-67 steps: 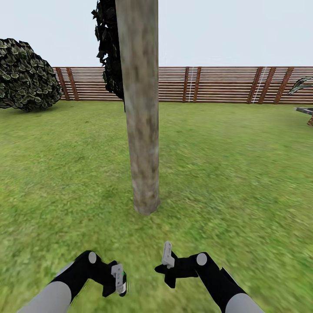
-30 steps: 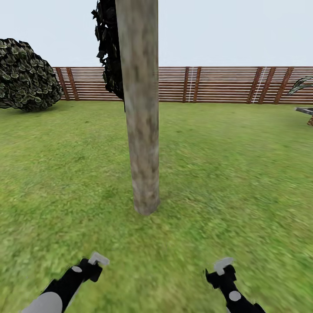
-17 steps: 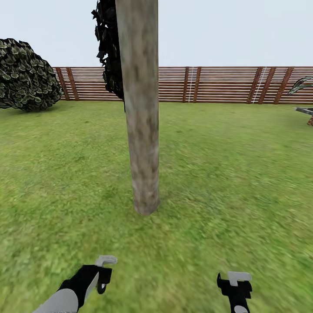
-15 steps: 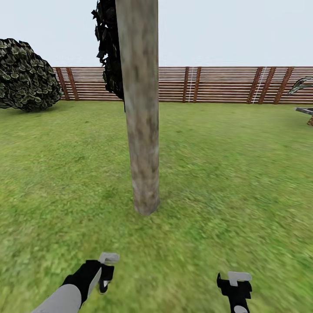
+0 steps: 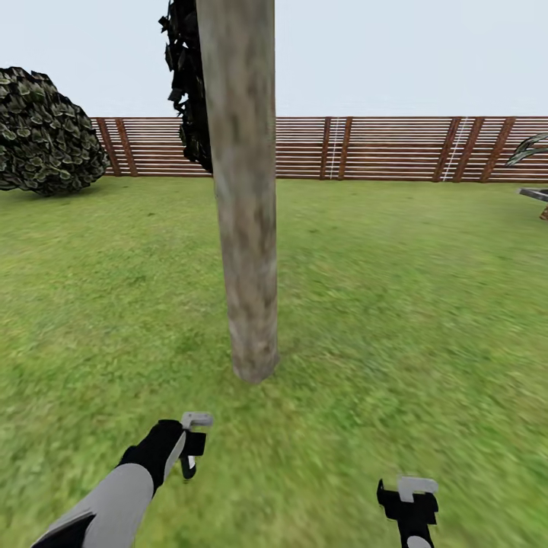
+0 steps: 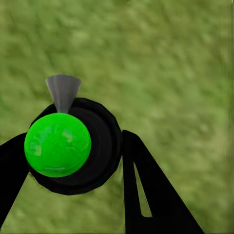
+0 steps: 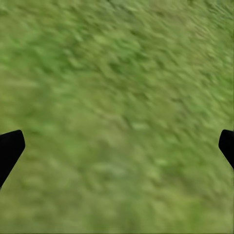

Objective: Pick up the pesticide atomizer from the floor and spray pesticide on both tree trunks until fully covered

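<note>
- My left claw (image 5: 192,449) is pinching the pesticide atomizer (image 6: 73,146), one finger on each side of its black body, out over the lawn (image 5: 411,304) just short of the tree trunk (image 5: 245,228).
- My right claw (image 5: 409,498) hangs off to the right of the trunk, nearer me. The wrist cam shows both fingertips far apart with nothing but grass between, so it's spread and empty.
- Step in hand, I'd say: getting the nozzle lined up on the trunk and starting to spray.
- To do it well I'd aim at the bark, not the ground, then sweep slowly up and down and work round the sides so no patch gets missed.
- Orientation: in the wrist cam I'm looking straight down on the green cap, so the bottle's long axis runs along my fingers, toward the grass. The little grey nozzle (image 6: 63,91) sticks out sideways from the cap.
- In the head cam the bottle is too small for me to tell whether the nozzle faces the trunk.
</note>
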Tool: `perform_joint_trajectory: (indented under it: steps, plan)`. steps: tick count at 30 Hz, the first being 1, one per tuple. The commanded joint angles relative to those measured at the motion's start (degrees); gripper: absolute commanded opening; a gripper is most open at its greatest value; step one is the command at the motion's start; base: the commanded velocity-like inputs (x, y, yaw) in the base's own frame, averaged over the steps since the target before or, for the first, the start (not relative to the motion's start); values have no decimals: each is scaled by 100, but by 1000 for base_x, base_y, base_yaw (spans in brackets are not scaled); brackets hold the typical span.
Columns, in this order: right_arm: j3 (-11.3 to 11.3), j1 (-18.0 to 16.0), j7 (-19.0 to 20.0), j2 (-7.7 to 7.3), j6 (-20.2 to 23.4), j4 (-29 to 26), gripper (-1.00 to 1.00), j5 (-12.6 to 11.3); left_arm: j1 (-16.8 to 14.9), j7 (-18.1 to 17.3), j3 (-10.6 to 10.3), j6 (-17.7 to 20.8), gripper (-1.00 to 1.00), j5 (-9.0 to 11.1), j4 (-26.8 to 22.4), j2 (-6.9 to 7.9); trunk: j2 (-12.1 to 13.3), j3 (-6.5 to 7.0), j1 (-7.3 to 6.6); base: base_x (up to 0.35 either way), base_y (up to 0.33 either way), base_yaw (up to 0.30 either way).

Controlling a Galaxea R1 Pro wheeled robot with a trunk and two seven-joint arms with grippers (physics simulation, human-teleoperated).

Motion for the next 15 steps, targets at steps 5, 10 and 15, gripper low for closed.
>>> perform_joint_trajectory:
  steps: [5,10,15]
  plan:
    - [-46,-4,-14,1,-17,10,100,64,-1,-61,41,0,-100,-60,-26,-80,-2,-5,2,288,-140,0]
    - [-46,-4,-14,6,-17,10,100,65,-5,-69,38,-16,-100,-64,-28,-139,-2,-5,2,219,-204,0]
    - [-46,-3,-14,5,-17,10,100,65,-9,-63,38,-22,-100,-67,-29,-147,-2,-5,2,119,-256,0]
